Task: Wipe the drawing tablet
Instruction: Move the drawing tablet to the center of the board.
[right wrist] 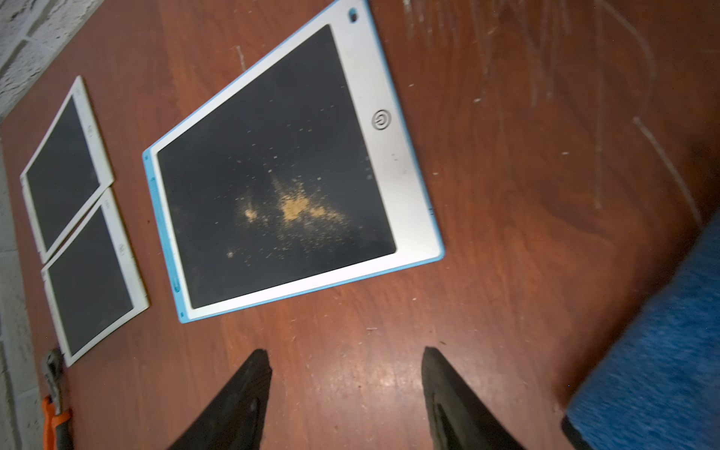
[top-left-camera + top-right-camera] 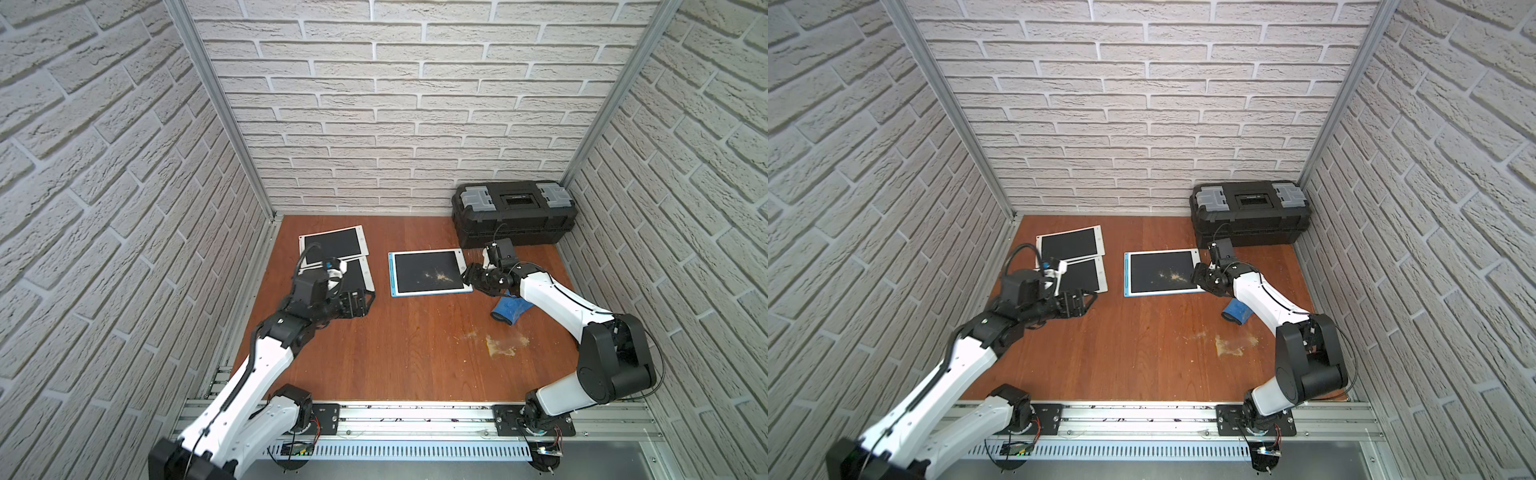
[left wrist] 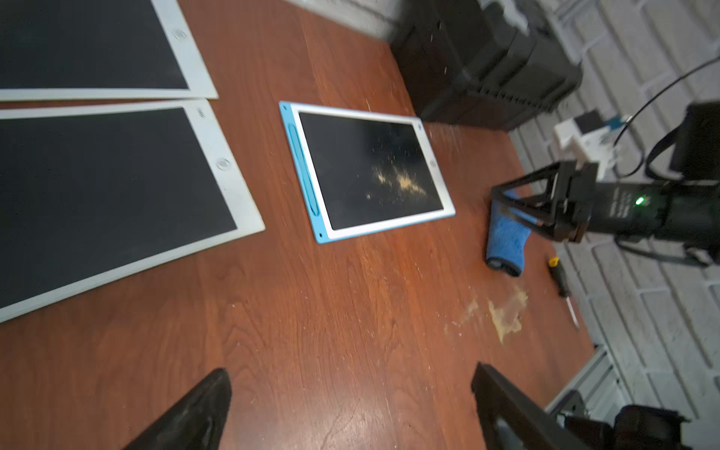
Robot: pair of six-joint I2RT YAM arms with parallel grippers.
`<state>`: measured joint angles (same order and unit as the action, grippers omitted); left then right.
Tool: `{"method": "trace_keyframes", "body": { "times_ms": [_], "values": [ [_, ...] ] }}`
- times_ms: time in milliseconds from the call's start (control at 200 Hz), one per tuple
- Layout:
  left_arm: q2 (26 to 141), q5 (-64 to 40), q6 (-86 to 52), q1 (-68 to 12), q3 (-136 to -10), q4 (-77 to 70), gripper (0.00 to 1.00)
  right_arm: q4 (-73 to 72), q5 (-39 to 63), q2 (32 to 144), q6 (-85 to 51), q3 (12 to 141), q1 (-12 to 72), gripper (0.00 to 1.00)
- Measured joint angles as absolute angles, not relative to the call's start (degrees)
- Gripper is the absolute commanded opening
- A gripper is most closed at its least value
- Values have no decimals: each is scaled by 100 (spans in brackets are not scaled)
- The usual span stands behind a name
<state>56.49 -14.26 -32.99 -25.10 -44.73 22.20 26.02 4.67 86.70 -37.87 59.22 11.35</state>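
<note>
Drawing tablet (image 2: 428,272): flat on table (image 2: 395,353) centre, long axis left-right, button end rightward, tan dust (image 2: 437,274) on screen. Left gripper (image 3: 350,372) spread wide, empty, near two white tablets (image 2: 332,245). Right gripper (image 1: 343,351) parted, empty, just beside button end. Toolbox (image 2: 513,216) back right, lid closed, contents hidden.

The table (image 2: 395,353) is reddish wood-grain board with a soft sheen, scratched pale towards its far right corner. The drawing tablet (image 1: 272,175) has a smooth plastic frame, blue at the rim, silvery white on the face, around a matt dark screen dusted with tan powder. The far white tablet (image 1: 64,163) and near white tablet (image 1: 91,278) show smooth white plastic and matt screens. The blue cloth (image 1: 662,350) looks fuzzy. The toolbox (image 2: 515,216) is ribbed black plastic.
</note>
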Motion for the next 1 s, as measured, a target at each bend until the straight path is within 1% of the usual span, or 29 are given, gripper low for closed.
{"method": "trace_keyframes", "body": {
  "times_ms": [55,150,255,350,460,600,705,865,1000],
  "values": [
    [6154,-1249,-3308,-2648,-4724,2080,98,2694,185,8617,-3815,5931,1138,63],
    [7028,-1059,-3328,-2657,-5120,1699,98,2838,-471,8466,-3879,5909,1146,67],
    [7856,-945,-3326,-2655,-5452,1363,98,2731,-1109,8169,-3988,5566,1133,69],
    [8545,-799,-3326,-2648,-5745,1103,98,2696,-1525,8075,-4051,5286,1122,69],
    [9102,-733,-3330,-2604,-5887,744,97,2657,-1791,8276,-4049,5260,1111,69],
    [9671,-751,-3426,-2499,-5990,464,97,2399,-1623,8670,-3970,5280,1109,68],
    [10009,-825,-3481,-2467,-6071,261,97,2311,-1085,9170,-3835,5524,1103,68],
    [10436,-965,-3522,-2443,-6254,34,97,1841,-161,9856,-3669,5896,1098,71],
    [10818,-1188,-3529,-2432,-6521,-128,97,1859,-12,10079,-3656,6156,1098,71]
  ]
}}
